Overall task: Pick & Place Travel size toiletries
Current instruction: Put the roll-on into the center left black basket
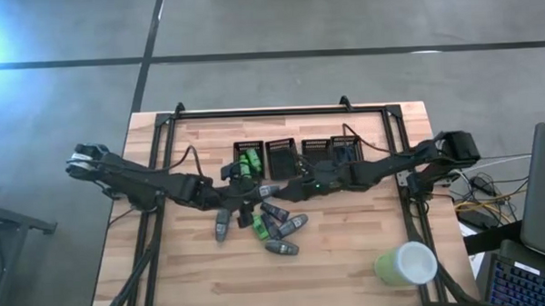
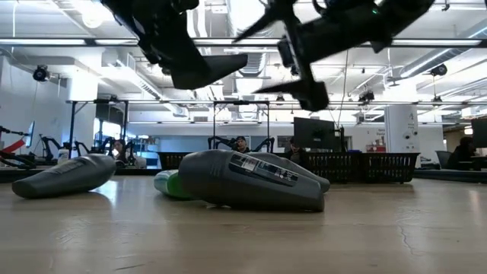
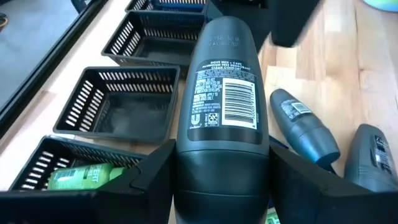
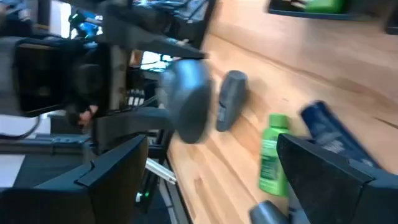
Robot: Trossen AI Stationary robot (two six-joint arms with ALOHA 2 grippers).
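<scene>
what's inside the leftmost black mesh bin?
The leftmost black mesh bin holds bright green bottles; the left wrist view shows one lying inside. The left hand, shut on a grey tapered tube, hides part of the bin.

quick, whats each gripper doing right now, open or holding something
left gripper: shut on a dark grey tapered deodorant tube, lifted off the table.
right gripper: open, holding nothing, above the wooden table.

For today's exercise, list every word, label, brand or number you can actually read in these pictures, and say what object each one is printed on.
"DOVE MEN + CARE" and "CLEAN COMFORT": back label of the grey deodorant tube held in the left claw.
Barcode on that same label: its digits are too small to read.
Embossed lines near that tube's narrow end: too faint to read.
Labels on the other grey tubes on the table: too small or blurred.
Green bottle print: blurred.
</scene>
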